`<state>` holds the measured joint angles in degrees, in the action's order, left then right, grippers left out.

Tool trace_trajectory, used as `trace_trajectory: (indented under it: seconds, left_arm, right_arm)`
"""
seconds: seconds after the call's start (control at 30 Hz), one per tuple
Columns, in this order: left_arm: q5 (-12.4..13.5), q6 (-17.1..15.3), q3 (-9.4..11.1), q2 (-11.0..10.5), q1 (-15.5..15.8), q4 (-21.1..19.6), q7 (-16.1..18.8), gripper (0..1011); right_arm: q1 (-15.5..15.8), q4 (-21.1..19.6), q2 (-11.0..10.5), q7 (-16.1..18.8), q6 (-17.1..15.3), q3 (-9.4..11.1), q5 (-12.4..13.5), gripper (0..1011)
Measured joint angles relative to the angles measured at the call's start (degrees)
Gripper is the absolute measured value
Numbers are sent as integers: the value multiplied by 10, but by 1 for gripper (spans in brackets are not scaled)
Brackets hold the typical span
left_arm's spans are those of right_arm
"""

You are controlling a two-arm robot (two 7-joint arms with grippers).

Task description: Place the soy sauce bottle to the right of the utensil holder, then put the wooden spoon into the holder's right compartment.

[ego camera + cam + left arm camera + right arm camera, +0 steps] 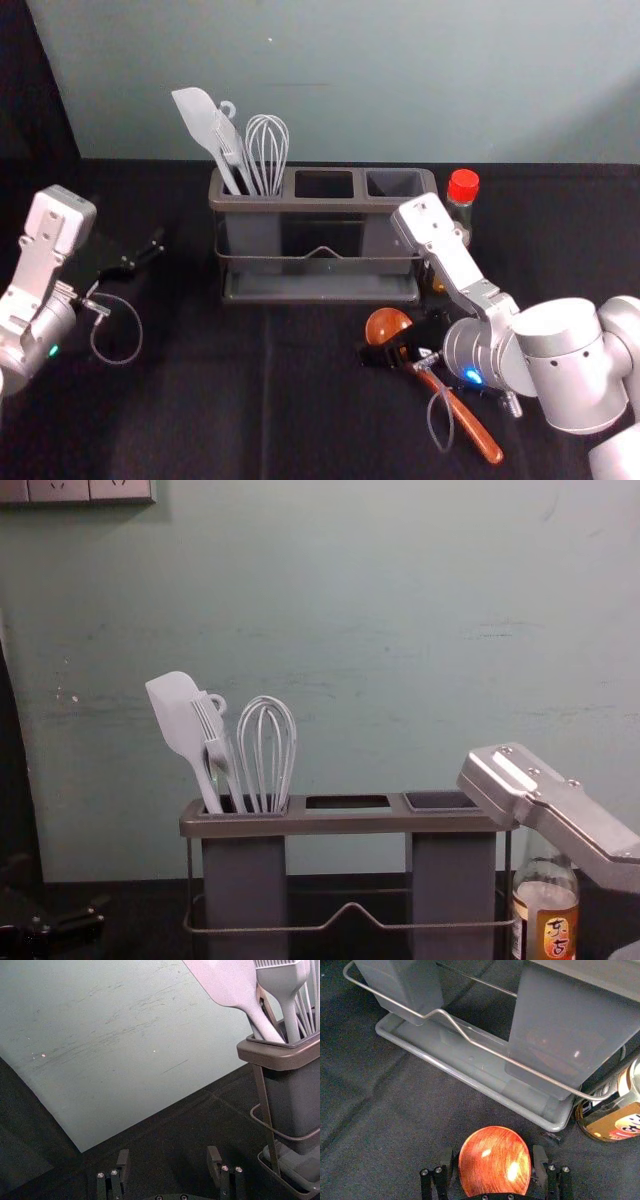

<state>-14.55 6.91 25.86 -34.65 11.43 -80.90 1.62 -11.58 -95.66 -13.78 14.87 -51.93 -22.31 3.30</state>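
And here's the right hand (pixel 395 342), low in front of the utensil holder (pixel 320 206), fingers apart either side of the wooden spoon's bowl (pixel 495 1162)! Soy sauce bottle (pixel 545 920) stands upright, just right of the holder; the left hand (pixel 145 252) idles left of it, spread open.

The soy sauce bottle (pixel 545 892), standing near the back edge of the tabletop (pixel 560 230), over toward its right corner, has two Chinese letters, 东古, one on top of the other on its front label (pixel 557 938), and the other tiny words there are too small to read.
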Motion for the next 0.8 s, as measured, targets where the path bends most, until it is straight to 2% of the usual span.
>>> trace_trajectory:
  seconds: [0.4, 0.67, 0.8]
  left_arm:
    - [0, 0, 0, 0, 0, 0, 0, 1000]
    - [0, 0, 0, 0, 0, 0, 0, 1000]
    - [0, 0, 0, 0, 0, 0, 0, 1000]
  right_arm:
    - [0, 9, 6, 12, 7, 5, -12, 1003]
    - [8, 5, 9, 15, 10, 15, -20, 838]
    - [15, -5, 9, 17, 11, 19, -24, 838]
